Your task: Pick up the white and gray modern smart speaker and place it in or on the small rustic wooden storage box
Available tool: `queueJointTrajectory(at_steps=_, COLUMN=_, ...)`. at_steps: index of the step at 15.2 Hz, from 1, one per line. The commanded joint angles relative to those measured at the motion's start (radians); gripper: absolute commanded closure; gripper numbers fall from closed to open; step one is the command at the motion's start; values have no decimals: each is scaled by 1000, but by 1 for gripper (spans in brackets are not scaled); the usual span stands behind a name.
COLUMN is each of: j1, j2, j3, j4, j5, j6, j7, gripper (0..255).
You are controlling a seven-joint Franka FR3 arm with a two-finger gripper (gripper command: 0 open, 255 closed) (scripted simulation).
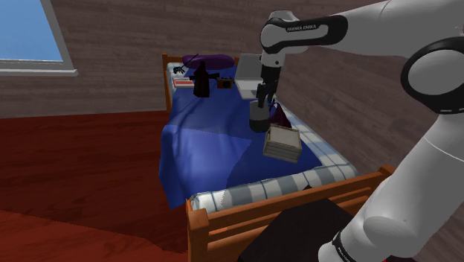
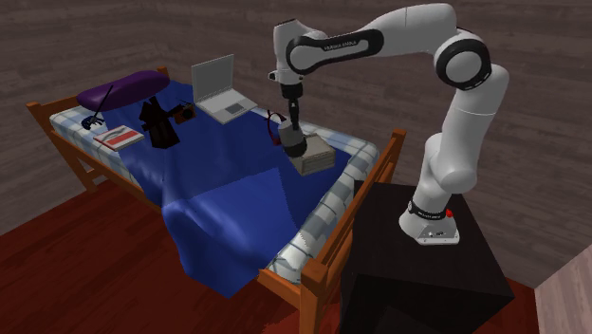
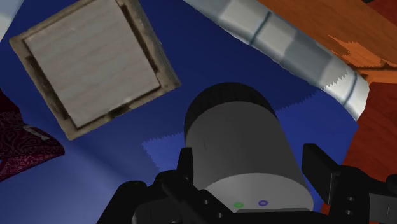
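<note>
A grey cylindrical smart speaker (image 3: 238, 146) with a dark bottom and two small lights on its light grey top sits clasped between the black fingers (image 3: 320, 167) of my gripper (image 3: 248, 167), which is shut on it. The speaker (image 1: 258, 120) hangs just above the blue blanket, under the gripper (image 1: 261, 104). The small wooden storage box (image 3: 92, 60), pale-topped with a rough darker rim, lies on the blanket close beside it. In the shoulder view the box (image 1: 282, 142) is just right of and nearer than the speaker. In the second exterior view the speaker (image 2: 292, 143) hovers at the box's (image 2: 313, 158) left edge.
The bed (image 1: 223, 216) has a wooden frame and a striped mattress edge (image 3: 286, 48). At its head lie a laptop (image 2: 220, 93), a purple pillow (image 2: 121, 90), a black object (image 2: 157, 128) and a book (image 2: 119, 138). A dark red cloth (image 3: 19, 137) lies beside the box. The dark stand (image 2: 422, 270) is at the bed's foot.
</note>
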Motion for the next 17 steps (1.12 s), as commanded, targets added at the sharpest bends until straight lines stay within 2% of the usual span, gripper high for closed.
queueJointTrajectory(at_steps=1, j1=-22, j2=-12, j3=-21, j4=-13, j5=-6, j6=1, j7=-43, gripper=255)
queueJointTrajectory(at_steps=9, j1=-115, j2=4, j3=-114, j4=58, j5=-20, j6=-54, j7=-228, gripper=255)
queueJointTrajectory(at_steps=16, j1=-208, j2=79, j3=-198, j4=191, j5=-7, j6=-114, j7=-405, gripper=255)
queueJointTrajectory(at_steps=17, j1=-207, j2=77, j3=-197, j4=176, j5=-8, j6=-100, j7=-404, gripper=255)
